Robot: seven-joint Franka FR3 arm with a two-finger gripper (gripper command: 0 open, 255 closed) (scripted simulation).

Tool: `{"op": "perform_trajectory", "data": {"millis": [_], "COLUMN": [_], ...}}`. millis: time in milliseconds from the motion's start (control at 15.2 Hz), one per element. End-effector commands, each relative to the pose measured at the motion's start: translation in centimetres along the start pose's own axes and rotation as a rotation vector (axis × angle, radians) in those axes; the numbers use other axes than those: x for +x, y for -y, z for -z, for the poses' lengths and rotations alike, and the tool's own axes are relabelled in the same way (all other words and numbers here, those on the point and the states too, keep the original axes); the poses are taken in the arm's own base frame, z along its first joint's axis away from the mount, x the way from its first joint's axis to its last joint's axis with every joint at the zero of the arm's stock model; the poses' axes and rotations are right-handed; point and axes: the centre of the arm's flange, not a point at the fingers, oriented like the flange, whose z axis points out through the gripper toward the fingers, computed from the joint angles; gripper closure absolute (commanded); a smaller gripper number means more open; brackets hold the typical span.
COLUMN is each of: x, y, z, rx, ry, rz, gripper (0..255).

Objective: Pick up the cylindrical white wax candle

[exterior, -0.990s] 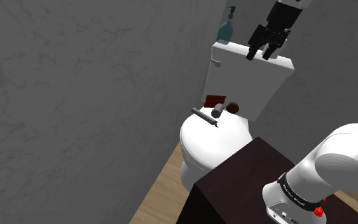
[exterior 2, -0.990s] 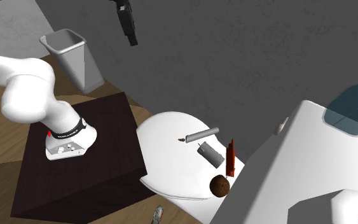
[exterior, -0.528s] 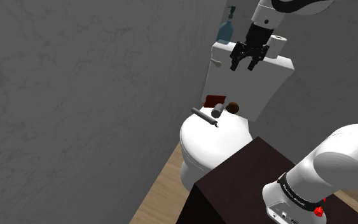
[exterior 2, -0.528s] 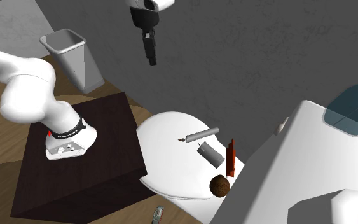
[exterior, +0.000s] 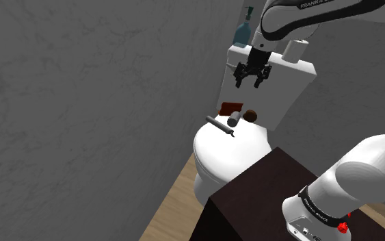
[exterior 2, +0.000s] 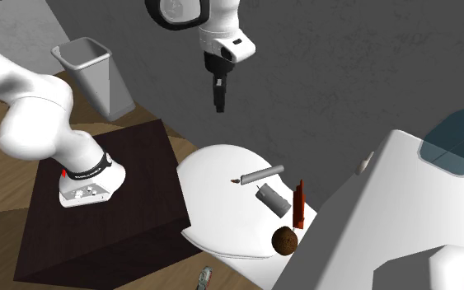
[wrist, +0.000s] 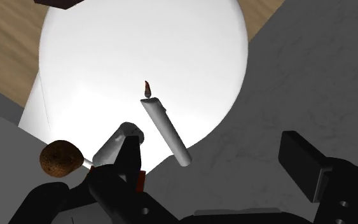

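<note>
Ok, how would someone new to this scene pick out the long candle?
Find the white toilet; on its closed lid, close to the tank, lie a few small things. The long candle is the thin grey stick lying flat with a reddish tip, far slimmer and longer than the stubby cylinder and the brown ball beside it.

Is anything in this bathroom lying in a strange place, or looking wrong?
Yes. A pale candle lies on its side on the closed toilet lid, near a shorter cylinder and a brown ball. An odd place for them; nothing looks spilled or broken.
</note>
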Motion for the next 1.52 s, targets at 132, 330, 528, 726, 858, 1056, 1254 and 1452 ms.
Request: {"op": "perform_trajectory", "data": {"millis": [132, 330, 528, 726, 858, 1056, 1254, 1452], "x": [3.6, 5.9, 8.2, 10.3, 11.6, 13.5, 15.2, 16.9], "y": [-1.4, -2.3, -3.4, -4.6, -5.5, -6.9, -8.4, -10.1], "z": [-4.3, -7.6, -10.9, -14.2, -16.4, -19.8, -23.1, -26.5], "rx": [-0.012, -0.020, -0.029, -0.037, -0.043, -0.051, -0.060, -0.068], "ry": [0.024, 0.043, 0.061, 0.080, 0.092, 0.111, 0.130, 0.148], "rz": [-0.069, -0.120, -0.171, -0.222, -0.256, -0.307, -0.358, -0.409], "gripper": [0, 0, 0, 0, 0, 0, 0, 0]}}
